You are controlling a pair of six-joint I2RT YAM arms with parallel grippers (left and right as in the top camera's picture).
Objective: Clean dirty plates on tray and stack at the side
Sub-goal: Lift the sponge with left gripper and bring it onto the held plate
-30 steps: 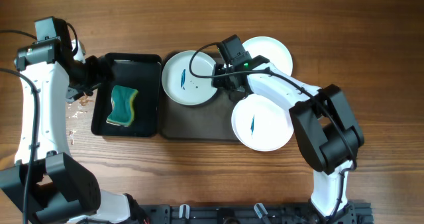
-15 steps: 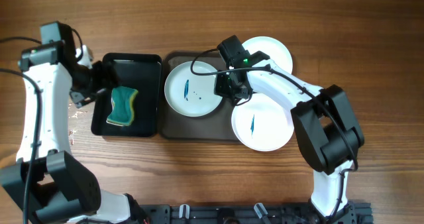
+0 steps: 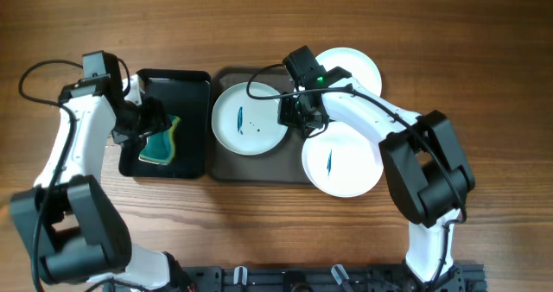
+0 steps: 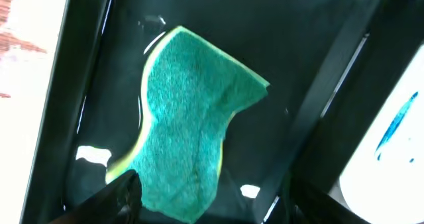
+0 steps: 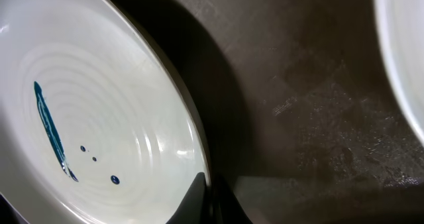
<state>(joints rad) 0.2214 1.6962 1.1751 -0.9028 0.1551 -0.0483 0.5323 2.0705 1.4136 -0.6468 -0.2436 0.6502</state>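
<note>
A dirty plate [image 3: 248, 119] with a blue streak is held tilted over the left of the dark grey-brown tray [image 3: 259, 164]. My right gripper [image 3: 292, 112] is shut on its right rim; the pinch shows in the right wrist view [image 5: 207, 194]. A second streaked plate [image 3: 341, 160] lies at the tray's right end. A third plate [image 3: 352, 67] lies behind it, its middle hidden by the arm. My left gripper [image 3: 149, 123] is open over a green and yellow sponge [image 4: 189, 114], its jaws [image 4: 212, 201] on either side of the sponge's near end.
The sponge [image 3: 161, 138] lies in a smaller glossy black tray [image 3: 186, 85] to the left of the large tray. Crumbs or specks mark the wood [image 3: 99, 149] left of the black tray. The plate's blue streak shows at the right edge of the left wrist view [image 4: 397, 121].
My left gripper has moved right and down toward the black tray, above the sponge. My right gripper has shifted the held plate slightly toward me over the tray.
</note>
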